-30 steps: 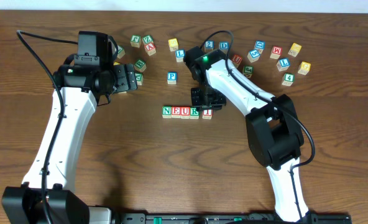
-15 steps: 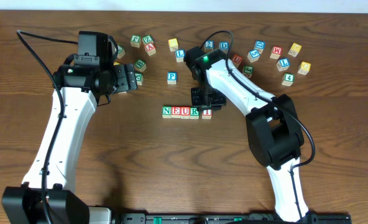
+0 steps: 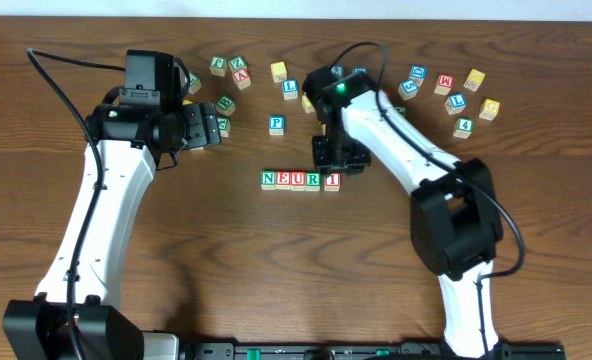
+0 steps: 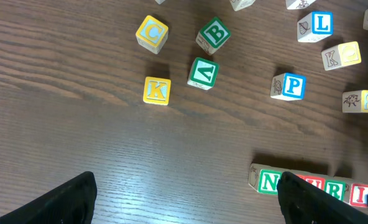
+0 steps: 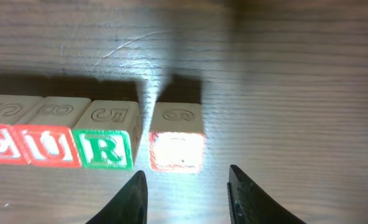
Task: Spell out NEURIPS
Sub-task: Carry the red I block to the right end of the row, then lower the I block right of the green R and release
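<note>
Wooden table (image 3: 226, 260) holds P block (image 3: 276, 124), apart from NEURI row (image 3: 300, 180).

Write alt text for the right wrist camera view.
The open right gripper hangs by the end block of a row on a wooden table, the block's face lost in glare. Next come a green R block and a red U block.

The row (image 3: 298, 180) reads N, E, U, R, I. Loose letters: blue on the P block (image 4: 288, 86) and L block (image 4: 316, 25), green on the B block (image 4: 214, 34), yellow on the C block (image 4: 151, 32) and K block (image 4: 156, 91). In the right wrist view, glare hides the letter on the I block (image 5: 177, 151).
</note>
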Motion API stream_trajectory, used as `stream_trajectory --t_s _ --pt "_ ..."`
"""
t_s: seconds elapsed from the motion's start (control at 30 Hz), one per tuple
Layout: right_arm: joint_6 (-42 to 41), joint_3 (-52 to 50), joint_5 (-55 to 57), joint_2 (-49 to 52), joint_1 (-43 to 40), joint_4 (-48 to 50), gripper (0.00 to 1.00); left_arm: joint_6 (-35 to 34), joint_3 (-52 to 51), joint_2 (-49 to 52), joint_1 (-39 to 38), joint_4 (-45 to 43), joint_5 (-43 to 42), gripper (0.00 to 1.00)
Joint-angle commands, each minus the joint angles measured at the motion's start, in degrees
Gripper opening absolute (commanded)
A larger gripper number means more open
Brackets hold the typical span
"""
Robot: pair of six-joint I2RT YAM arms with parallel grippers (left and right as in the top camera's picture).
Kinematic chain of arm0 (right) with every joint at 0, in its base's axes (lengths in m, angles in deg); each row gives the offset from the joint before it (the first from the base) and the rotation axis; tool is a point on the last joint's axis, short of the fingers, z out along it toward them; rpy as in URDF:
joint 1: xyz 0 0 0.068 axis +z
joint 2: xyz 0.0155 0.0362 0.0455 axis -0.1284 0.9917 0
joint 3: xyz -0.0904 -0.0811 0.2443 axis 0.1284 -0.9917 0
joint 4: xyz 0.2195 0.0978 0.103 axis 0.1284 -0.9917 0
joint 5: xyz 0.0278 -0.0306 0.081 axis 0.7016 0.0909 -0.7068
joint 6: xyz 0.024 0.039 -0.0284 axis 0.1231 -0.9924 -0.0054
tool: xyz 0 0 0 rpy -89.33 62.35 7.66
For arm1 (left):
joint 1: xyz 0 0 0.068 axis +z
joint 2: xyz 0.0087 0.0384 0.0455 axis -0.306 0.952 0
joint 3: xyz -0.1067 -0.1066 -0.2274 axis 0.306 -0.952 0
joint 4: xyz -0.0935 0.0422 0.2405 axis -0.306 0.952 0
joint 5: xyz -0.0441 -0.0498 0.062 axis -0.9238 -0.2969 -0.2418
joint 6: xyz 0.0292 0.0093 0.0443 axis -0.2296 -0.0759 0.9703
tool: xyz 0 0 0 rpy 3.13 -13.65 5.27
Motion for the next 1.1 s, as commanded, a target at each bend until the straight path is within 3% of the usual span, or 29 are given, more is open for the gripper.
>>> stream_trajectory --t_s 0.0,0.6,1.07 --pt "1.0 0.4 -0.2 -4.3 -1.6 -0.5 0.37 -0.3 0.7 0.4 0.2 -0.1 0.3 0.91" --pt "1.2 -1.0 3.1 -4.1 -3.3 0.2 0.37 -0.3 0.7 0.4 0.2 0.0 0.3 0.91" --pt "0.6 -10.4 2.1 -3.3 -3.6 7.6 0.36 -0.3 0.7 0.4 0.2 0.0 0.3 0.91"
